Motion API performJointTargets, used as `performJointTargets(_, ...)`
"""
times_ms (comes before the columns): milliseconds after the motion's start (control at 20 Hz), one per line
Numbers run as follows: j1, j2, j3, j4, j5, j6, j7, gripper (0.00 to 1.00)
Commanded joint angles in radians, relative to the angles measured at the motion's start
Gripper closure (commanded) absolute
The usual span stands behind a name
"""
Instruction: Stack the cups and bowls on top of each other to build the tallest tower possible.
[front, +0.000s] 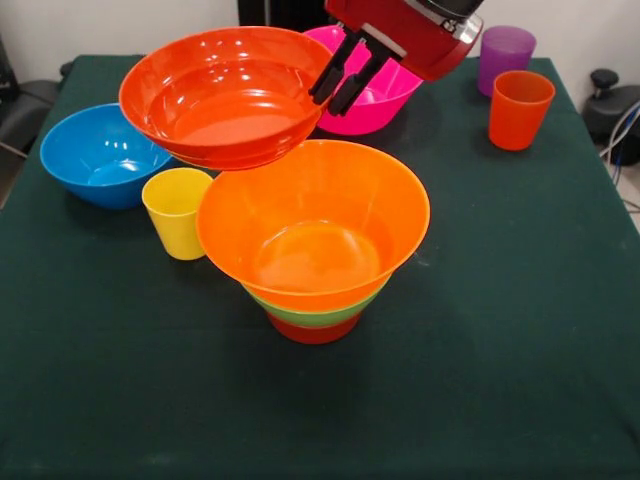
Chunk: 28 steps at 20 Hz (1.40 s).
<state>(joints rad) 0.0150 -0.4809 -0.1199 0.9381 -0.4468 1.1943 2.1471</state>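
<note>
Front view shows the hand (337, 88) clenched on the rim of the shallow orange bowl (225, 95), holding it tilted in the air above and to the left of the tower (315, 250). The tower stands mid-tabletop (500, 350): a red-orange base, a green bowl, and the large yellow-orange bowl on top. Still loose are the blue bowl (100, 155) at far left, the yellow cup (178, 212) just beside the tower, the pink bowl (385, 95) behind, and the orange cup (519, 108) and purple cup (505, 55) at far right. Roughly a third seems done.
</note>
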Motion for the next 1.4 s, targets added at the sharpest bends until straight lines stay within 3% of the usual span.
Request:
performJointTargets(50,0.031,0.017,0.015,0.013,0.025,-0.073,0.217,1.0)
performJointTargets(1400,0.086,0.217,-0.037,-0.115,0.12,-0.185,0.316,1.0)
